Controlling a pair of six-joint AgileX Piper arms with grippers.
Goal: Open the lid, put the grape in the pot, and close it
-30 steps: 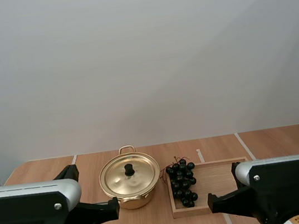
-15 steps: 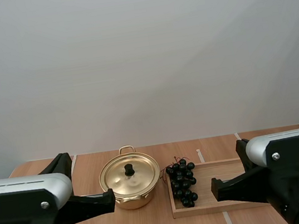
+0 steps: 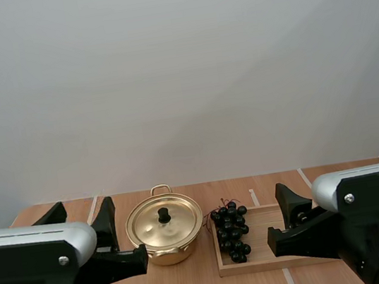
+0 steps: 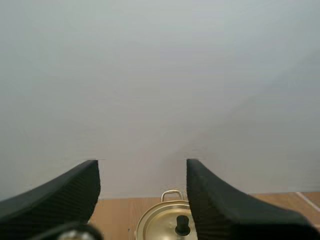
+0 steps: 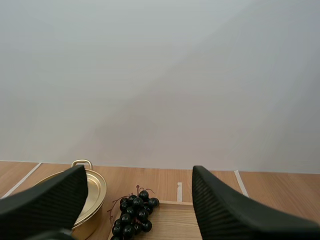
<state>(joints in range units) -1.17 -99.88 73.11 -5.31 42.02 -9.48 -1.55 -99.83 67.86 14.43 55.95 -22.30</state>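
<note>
Left gripper [image 4: 142, 164]: stood spread, empty.
Right gripper [image 5: 140, 171]: stood spread, empty.
Lid [image 3: 165, 224]: sat on pot [image 3: 166, 255], far and slightly right of left gripper, the nearer one.

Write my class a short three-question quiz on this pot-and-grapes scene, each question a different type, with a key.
1. True or false: the lid sits on the pot.
2. Where are the grapes? A) in the pot B) on the tray C) on the lid
3. Fill in: the left gripper and right gripper both stand ____.
Key: 1 true; 2 B; 3 open.
</note>
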